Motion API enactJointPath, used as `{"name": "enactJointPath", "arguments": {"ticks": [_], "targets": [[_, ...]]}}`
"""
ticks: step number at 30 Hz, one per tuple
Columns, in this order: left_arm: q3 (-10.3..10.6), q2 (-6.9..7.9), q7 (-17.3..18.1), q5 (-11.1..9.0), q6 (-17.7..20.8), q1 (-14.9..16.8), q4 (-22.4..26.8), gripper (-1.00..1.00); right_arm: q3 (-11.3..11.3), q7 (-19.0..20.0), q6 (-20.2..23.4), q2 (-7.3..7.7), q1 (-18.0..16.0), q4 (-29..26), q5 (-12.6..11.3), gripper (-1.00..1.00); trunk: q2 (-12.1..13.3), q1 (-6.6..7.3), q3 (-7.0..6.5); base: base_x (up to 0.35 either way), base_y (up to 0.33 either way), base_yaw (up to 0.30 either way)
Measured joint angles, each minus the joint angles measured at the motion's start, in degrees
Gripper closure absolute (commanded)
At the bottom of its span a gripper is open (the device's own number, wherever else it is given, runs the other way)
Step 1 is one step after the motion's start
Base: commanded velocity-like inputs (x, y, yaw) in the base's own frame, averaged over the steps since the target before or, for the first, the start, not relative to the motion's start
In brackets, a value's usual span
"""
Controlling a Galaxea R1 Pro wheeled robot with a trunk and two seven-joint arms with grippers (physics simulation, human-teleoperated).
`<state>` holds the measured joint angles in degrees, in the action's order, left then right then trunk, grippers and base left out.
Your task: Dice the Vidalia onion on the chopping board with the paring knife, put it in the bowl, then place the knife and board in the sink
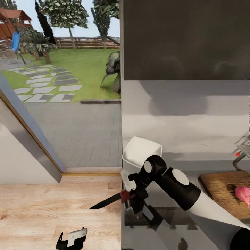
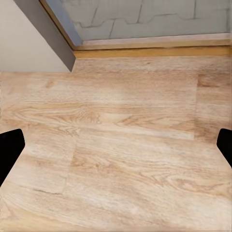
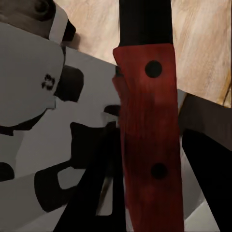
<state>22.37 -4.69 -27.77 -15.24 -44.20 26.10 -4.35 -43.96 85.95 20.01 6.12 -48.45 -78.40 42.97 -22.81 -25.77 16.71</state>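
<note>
My right gripper [image 1: 131, 195] is shut on the paring knife [image 1: 114, 198] by its red handle [image 3: 147, 145]. The dark blade points left, out past the countertop [image 1: 205, 166] edge and over the floor. Just behind the gripper the white bowl [image 1: 140, 152] stands on the countertop. At the right, the brown chopping board [image 1: 218, 189] carries the whole pinkish Vidalia onion [image 1: 243, 195]. A chrome tap with a red knob [image 1: 237, 153] shows at the right edge; the sink basin is out of view. My left gripper [image 1: 71, 239] hangs open low over the wood floor, its fingertips [image 2: 9, 150] wide apart.
A dark upper cabinet [image 1: 187, 38] hangs above the countertop. To the left, a glass door [image 1: 69, 104] looks onto a paved patio and garden, with a slanted grey frame [image 1: 31, 139] beside it. Pale plank floor [image 2: 121, 145] spreads below the left arm.
</note>
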Motion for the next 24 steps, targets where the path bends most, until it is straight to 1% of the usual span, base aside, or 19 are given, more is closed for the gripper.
{"name": "enactJointPath", "arguments": {"ticks": [4,6,7,9,13,16,18,24], "targets": [[0.00,0.00,0.01,-0.01,0.00,0.00,0.00,-1.00,0.03,-0.42,0.37,-0.69,0.00,0.00,-0.01,1.00,0.01,-0.01,-0.36,-0.268,0.000,0.000],[-0.01,-0.01,-0.01,-0.03,-0.02,-0.01,0.01,-1.00,0.03,-1.10,0.51,-0.79,0.00,0.00,-0.05,1.00,0.02,-0.01,-0.55,-0.315,0.000,0.000],[-0.01,-0.01,0.00,-0.03,-0.02,-0.01,0.01,-1.00,0.11,-2.34,1.21,-1.03,0.00,0.00,-0.06,1.00,0.02,-0.01,-0.64,-0.325,0.000,0.000],[-0.01,-0.01,0.00,-0.03,-0.02,-0.01,0.01,-1.00,0.26,-2.73,1.79,-1.09,0.00,0.00,-0.07,1.00,0.02,-0.01,-0.82,-0.326,0.000,0.000],[-0.01,-0.01,-0.01,-0.03,-0.02,-0.01,0.01,-1.00,2.11,-4.00,2.96,-1.22,0.00,0.00,-0.07,1.00,0.02,-0.01,-1.18,-0.328,0.000,0.000],[-0.01,-0.01,-0.01,-0.04,-0.02,-0.01,0.01,-1.00,3.13,-5.65,3.13,-1.29,0.00,0.00,-0.10,1.00,0.02,-0.01,-1.31,-0.328,0.000,0.000],[-0.01,-0.01,-0.01,-0.04,-0.02,-0.01,0.01,-1.00,4.34,-7.29,3.20,-1.31,0.00,0.00,-0.10,1.00,0.03,-0.01,-1.32,-0.328,0.000,0.000],[-0.01,-0.01,-0.02,-0.04,-0.02,-0.01,0.01,-1.00,4.58,-7.64,3.14,-1.32,0.00,-0.06,0.13,1.00,0.03,-0.01,-1.33,-0.328,0.000,0.000]]}}
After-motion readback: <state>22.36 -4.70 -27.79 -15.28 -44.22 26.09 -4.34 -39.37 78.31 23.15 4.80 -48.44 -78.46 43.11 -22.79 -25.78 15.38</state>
